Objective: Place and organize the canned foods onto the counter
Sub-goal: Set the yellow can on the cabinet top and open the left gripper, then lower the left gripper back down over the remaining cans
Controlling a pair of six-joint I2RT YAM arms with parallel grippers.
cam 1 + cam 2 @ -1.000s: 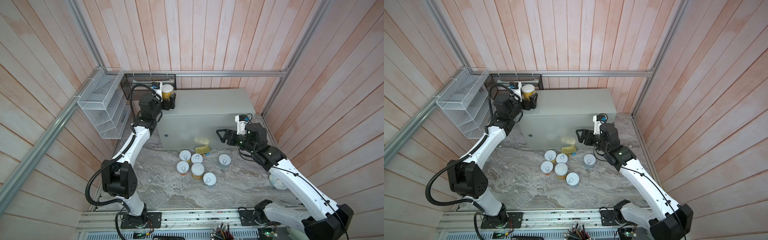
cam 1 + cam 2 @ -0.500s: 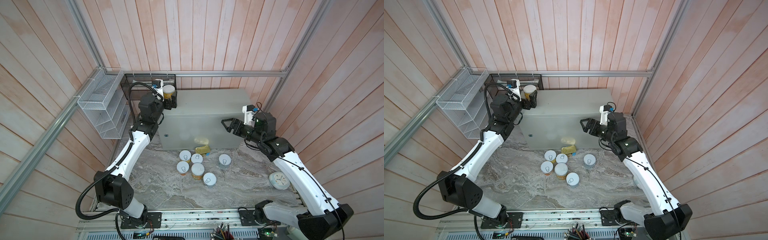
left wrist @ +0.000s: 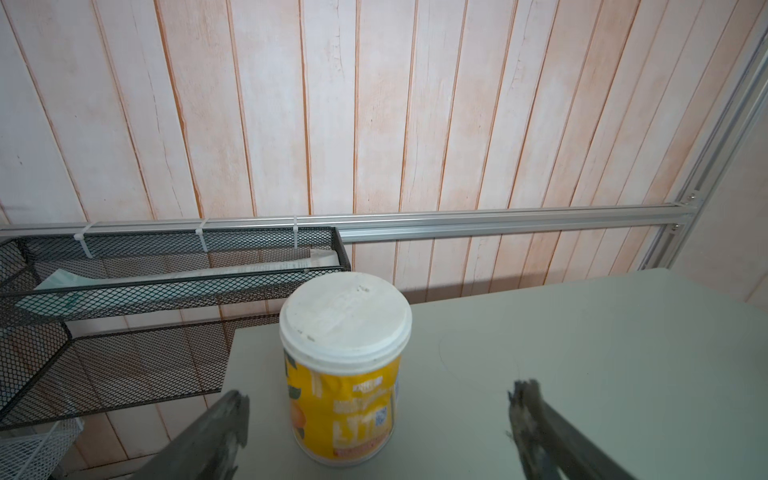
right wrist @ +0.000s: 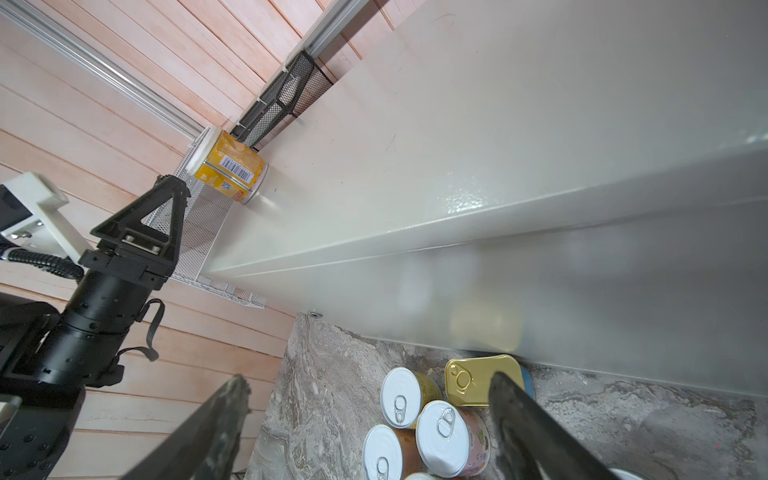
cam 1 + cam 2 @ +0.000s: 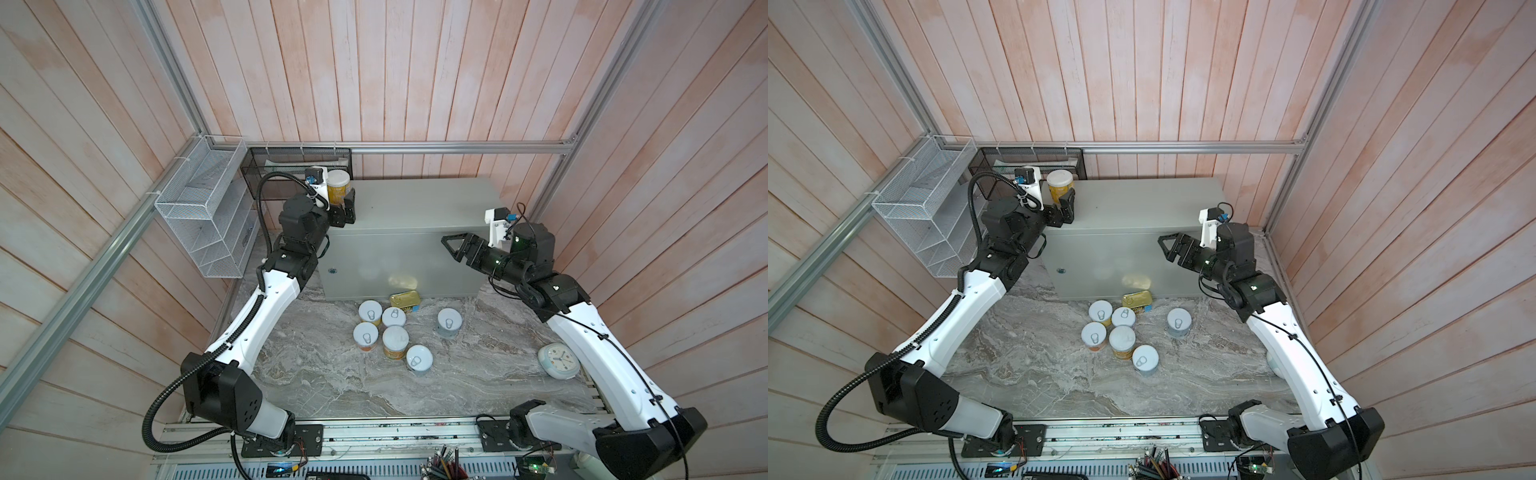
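Note:
One yellow-labelled can (image 5: pixel 338 188) (image 3: pixel 345 365) stands upright on the back left corner of the grey counter (image 5: pixel 415 208) (image 5: pixel 1142 203). My left gripper (image 5: pixel 348 206) (image 3: pixel 378 409) is open just in front of it, its fingers either side and clear of the can. Several white-topped cans (image 5: pixel 395 340) (image 5: pixel 1122 340) and a gold rectangular tin (image 5: pixel 405 300) (image 4: pixel 478 380) sit on the marble before the counter's front. My right gripper (image 5: pixel 451 246) (image 4: pixel 370 399) hangs open and empty in the air by the counter's right front, above those cans.
A white wire basket (image 5: pixel 203 224) hangs on the left wall and a black mesh basket (image 5: pixel 291 166) behind the counter's left corner. A small round clock (image 5: pixel 559 360) lies on the marble (image 5: pixel 332 382) at the right, near my right arm.
My right gripper has risen a little, opening a little wider. The left gripper stays open by the yellow can.

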